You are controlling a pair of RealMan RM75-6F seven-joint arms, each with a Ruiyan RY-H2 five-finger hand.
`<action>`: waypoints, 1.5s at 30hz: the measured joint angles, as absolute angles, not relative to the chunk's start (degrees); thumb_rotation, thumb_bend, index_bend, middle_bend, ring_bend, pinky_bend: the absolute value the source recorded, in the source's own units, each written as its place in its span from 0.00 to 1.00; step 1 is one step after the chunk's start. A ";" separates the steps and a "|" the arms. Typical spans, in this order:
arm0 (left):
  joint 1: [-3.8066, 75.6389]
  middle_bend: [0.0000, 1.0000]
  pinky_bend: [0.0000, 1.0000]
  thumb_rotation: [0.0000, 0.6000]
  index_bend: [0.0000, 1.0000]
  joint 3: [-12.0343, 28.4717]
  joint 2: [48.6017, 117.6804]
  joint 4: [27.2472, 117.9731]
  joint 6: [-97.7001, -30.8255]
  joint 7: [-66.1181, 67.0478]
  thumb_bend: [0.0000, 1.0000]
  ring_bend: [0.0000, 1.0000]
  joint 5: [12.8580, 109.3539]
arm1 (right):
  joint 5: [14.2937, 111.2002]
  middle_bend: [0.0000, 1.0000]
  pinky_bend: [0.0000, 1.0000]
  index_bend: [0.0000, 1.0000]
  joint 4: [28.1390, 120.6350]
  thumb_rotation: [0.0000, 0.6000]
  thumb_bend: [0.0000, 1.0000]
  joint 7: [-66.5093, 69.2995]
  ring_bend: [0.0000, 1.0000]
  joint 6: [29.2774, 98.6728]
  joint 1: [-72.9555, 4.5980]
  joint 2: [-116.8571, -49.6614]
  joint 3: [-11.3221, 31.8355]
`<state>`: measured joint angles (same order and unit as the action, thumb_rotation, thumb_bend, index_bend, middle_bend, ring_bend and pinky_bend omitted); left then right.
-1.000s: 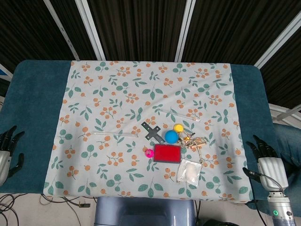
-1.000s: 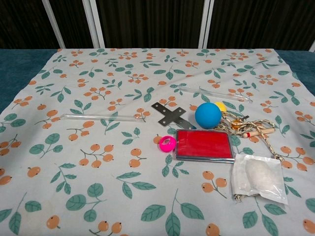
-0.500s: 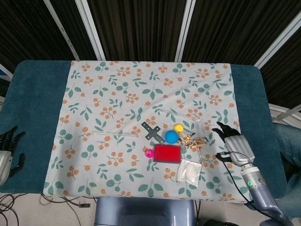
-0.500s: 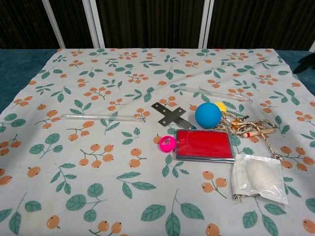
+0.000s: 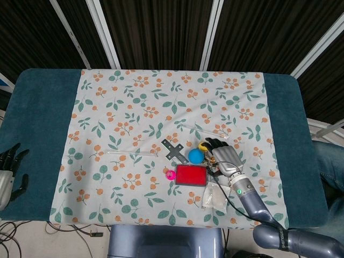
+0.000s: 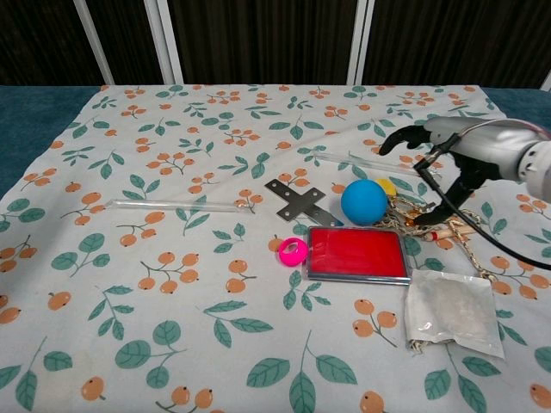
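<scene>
The right hand (image 5: 226, 157) hovers right of centre, fingers spread, holding nothing, above the tangled beige rope with wooden handles (image 6: 441, 231) (beside the small yellow ball (image 6: 386, 186) and blue ball (image 6: 363, 202)). The left hand (image 5: 9, 171), fingers apart and holding nothing, rests at the frame's lower left tabletop edge.

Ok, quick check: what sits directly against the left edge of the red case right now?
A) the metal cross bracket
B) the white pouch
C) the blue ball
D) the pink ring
D: the pink ring lies right at the left edge of the red case; the blue ball and metal cross bracket lie beyond its far edge, and the white pouch lies to its near right.
</scene>
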<state>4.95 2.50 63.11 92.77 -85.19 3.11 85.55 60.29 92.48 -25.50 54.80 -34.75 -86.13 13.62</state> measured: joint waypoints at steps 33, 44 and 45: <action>5.44 0.00 0.12 1.00 0.11 2.56 62.75 93.29 -84.34 2.37 0.54 0.06 85.04 | 55.69 0.35 0.24 0.33 81.77 1.00 0.36 -30.52 0.35 57.28 -41.96 -96.76 12.29; 5.40 0.00 0.12 1.00 0.11 2.57 62.71 93.42 -84.37 2.35 0.54 0.06 84.89 | 53.64 0.35 0.24 0.33 82.17 1.00 0.36 -32.46 0.36 56.82 -42.75 -96.45 11.83; 5.40 0.00 0.12 1.00 0.11 2.56 62.69 93.42 -84.36 2.32 0.54 0.06 84.89 | 53.24 0.35 0.24 0.33 82.24 1.00 0.36 -32.74 0.36 56.83 -42.79 -96.41 11.75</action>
